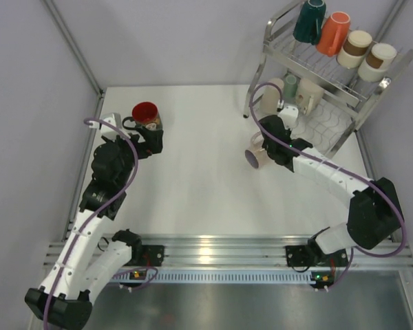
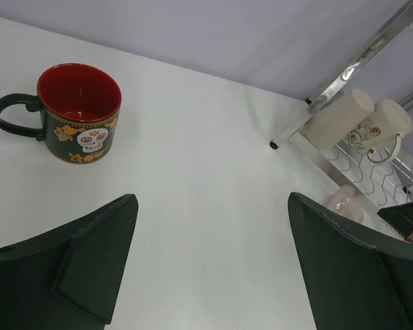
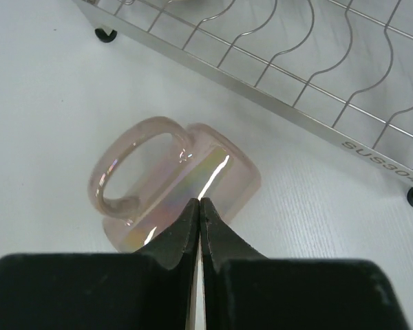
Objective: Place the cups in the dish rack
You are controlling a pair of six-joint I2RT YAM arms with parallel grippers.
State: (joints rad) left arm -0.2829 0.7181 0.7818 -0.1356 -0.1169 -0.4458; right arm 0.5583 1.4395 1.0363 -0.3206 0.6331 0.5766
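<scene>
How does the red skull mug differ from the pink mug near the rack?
The skull mug stands upright, mouth up; the pink mug lies on its side. The skull mug is dark with a red lining; the pink mug is plain and pearly. Both have a handle and sit on the table.

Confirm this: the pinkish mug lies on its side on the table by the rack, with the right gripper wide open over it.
Wrong on the gripper. The right wrist view shows the right gripper shut, jaws pressed together, over the pinkish mug. The rest holds: the mug lies on its side on the table by the dish rack.
</scene>
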